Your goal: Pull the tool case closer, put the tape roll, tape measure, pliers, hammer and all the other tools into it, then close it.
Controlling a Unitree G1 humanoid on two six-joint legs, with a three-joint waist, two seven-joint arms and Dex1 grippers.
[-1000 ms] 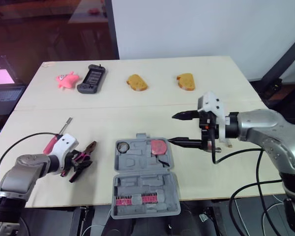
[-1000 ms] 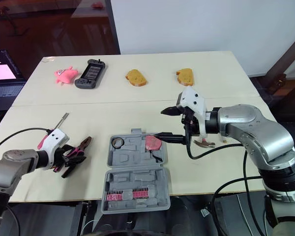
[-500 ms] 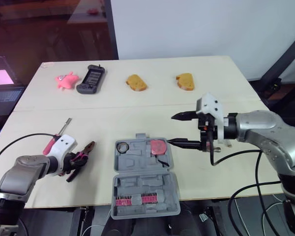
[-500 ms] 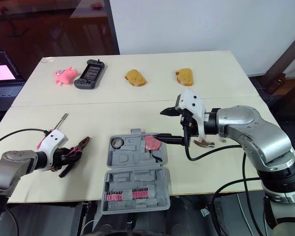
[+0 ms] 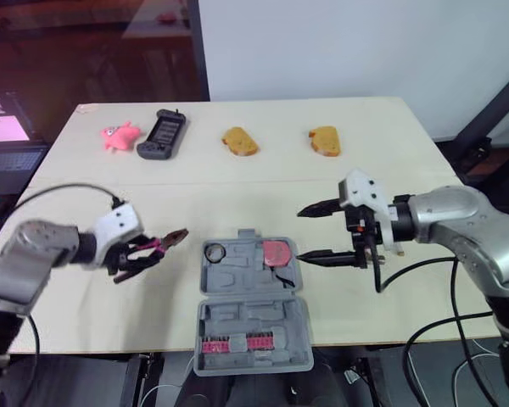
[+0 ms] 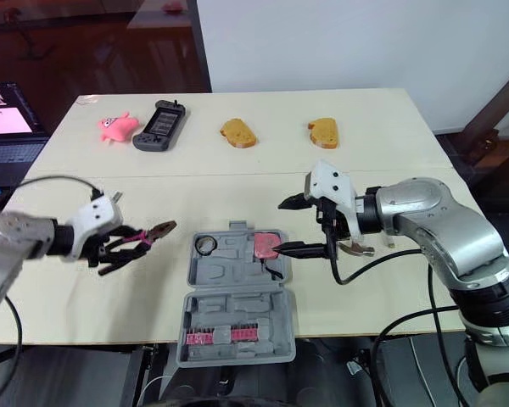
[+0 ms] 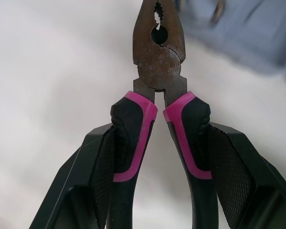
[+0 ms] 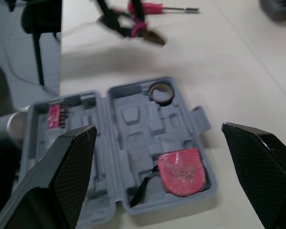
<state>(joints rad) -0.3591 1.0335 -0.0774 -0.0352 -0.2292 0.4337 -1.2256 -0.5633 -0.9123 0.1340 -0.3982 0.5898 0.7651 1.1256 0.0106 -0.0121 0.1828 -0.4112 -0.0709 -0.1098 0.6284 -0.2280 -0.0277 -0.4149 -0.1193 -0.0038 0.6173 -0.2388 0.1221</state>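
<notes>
The grey tool case [image 5: 250, 315] lies open near the table's front edge. Its tray holds the tape roll [image 5: 214, 252] and the red tape measure [image 5: 276, 252]. My left gripper [image 5: 144, 253] is shut on the pink-and-black handles of the pliers [image 7: 159, 62], held above the table just left of the case, nose toward it. My right gripper [image 5: 310, 233] hangs open at the case's right side, fingers pointing at the tape measure. The hammer [image 6: 356, 248] lies behind that gripper, mostly hidden. A pink-handled screwdriver [image 8: 157, 8] lies beyond the pliers.
Along the far side of the table lie a pink toy [image 5: 119, 136], a black handheld device [image 5: 161, 134] and two brown bread-like pieces [image 5: 240, 142] [image 5: 324, 141]. Pink bits [image 5: 229, 343] form a row in the case's near half. A laptop [image 5: 4, 127] sits off the table's left.
My left gripper has lifted the pliers off the table and carried them right, toward the case. The right gripper has barely moved and stays open.
</notes>
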